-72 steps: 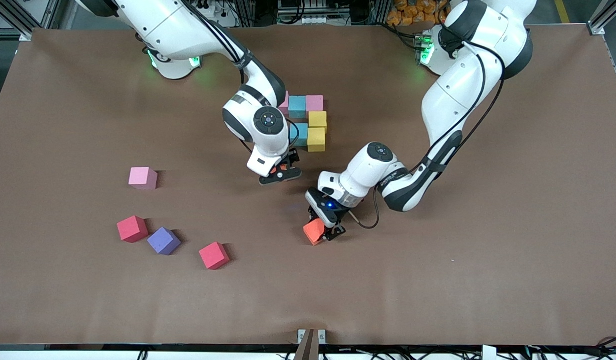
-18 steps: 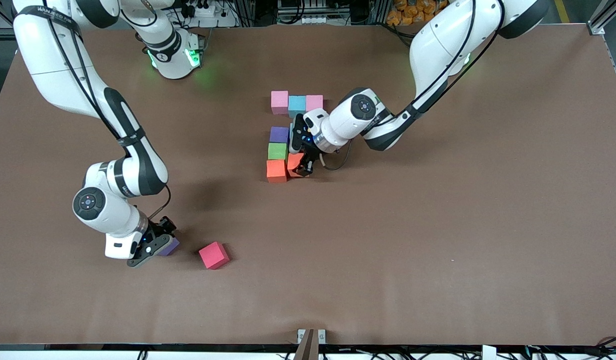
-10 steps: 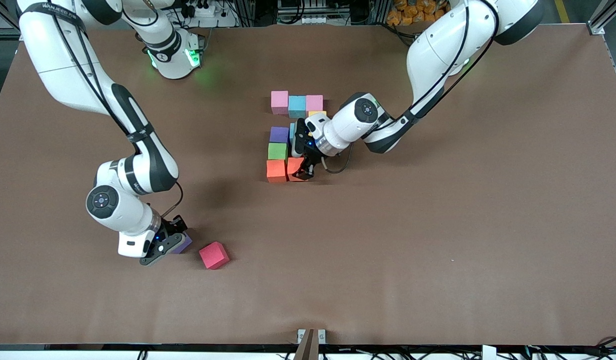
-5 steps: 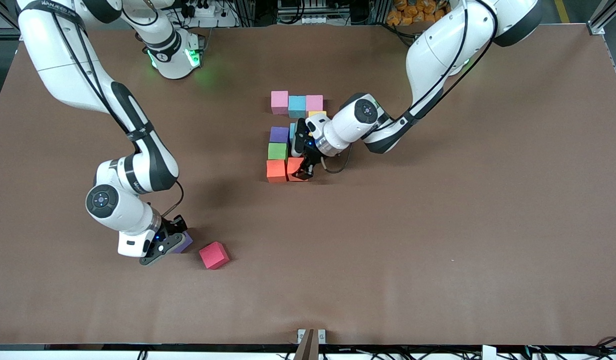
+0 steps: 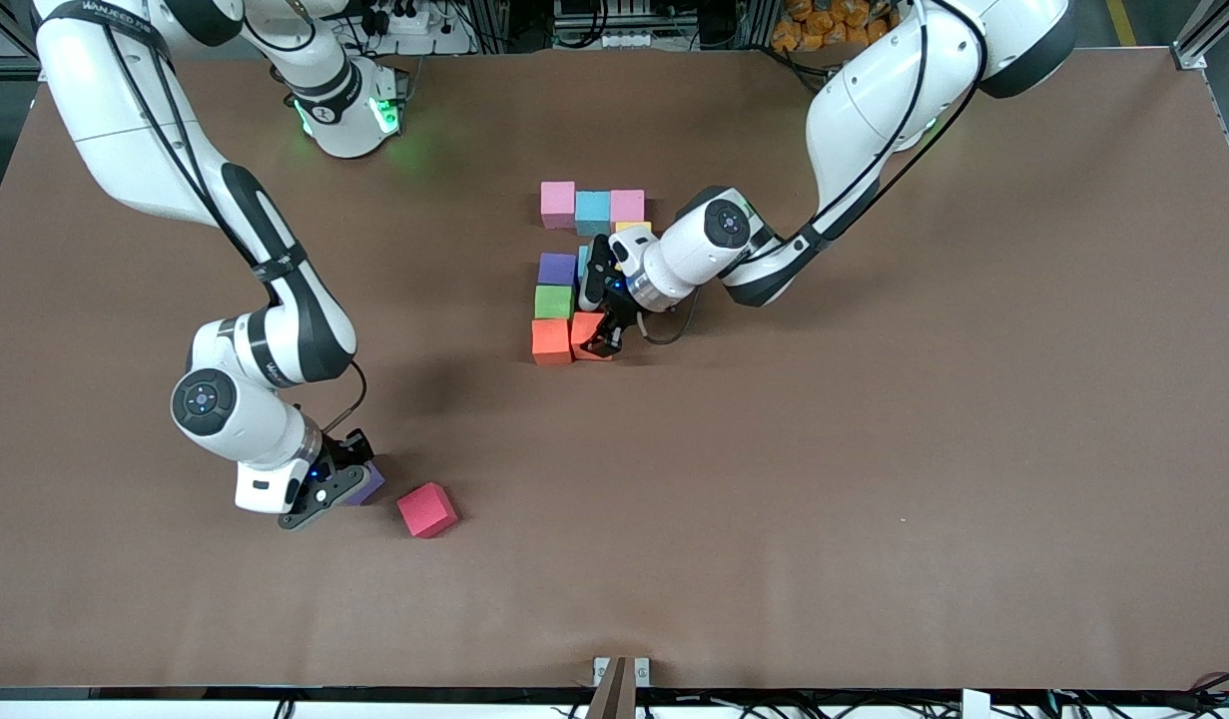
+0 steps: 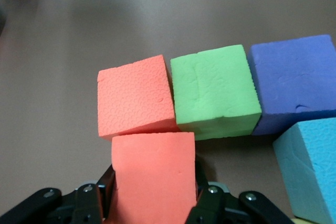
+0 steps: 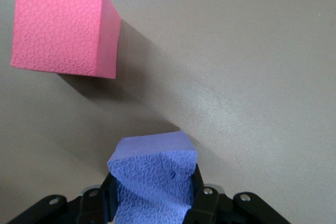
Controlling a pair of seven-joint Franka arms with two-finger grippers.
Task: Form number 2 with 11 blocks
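The number 2 is partly laid mid-table: a pink block (image 5: 557, 203), a light blue block (image 5: 593, 211) and a pink block (image 5: 627, 205) form the row nearest the robots. A purple block (image 5: 557, 268), a green block (image 5: 553, 301) and an orange block (image 5: 551, 341) run toward the camera. My left gripper (image 5: 602, 342) is shut on a second orange block (image 6: 153, 174), pressed against the first orange block (image 6: 135, 96); this arm hides most of a yellow block (image 5: 629, 228). My right gripper (image 5: 336, 482) is shut on a loose purple block (image 7: 152, 174), squeezing it out of shape.
A red cube (image 5: 426, 509) lies on the brown table (image 5: 874, 479) close beside the right gripper, toward the left arm's end; it is the red cube (image 7: 58, 30) in the right wrist view. The left arm's forearm hangs over the digit's middle rows.
The left gripper has carried the orange block to the digit's nearest row. The right arm has swung out to the loose purple block and shut on it. Over the last second almost nothing moves.
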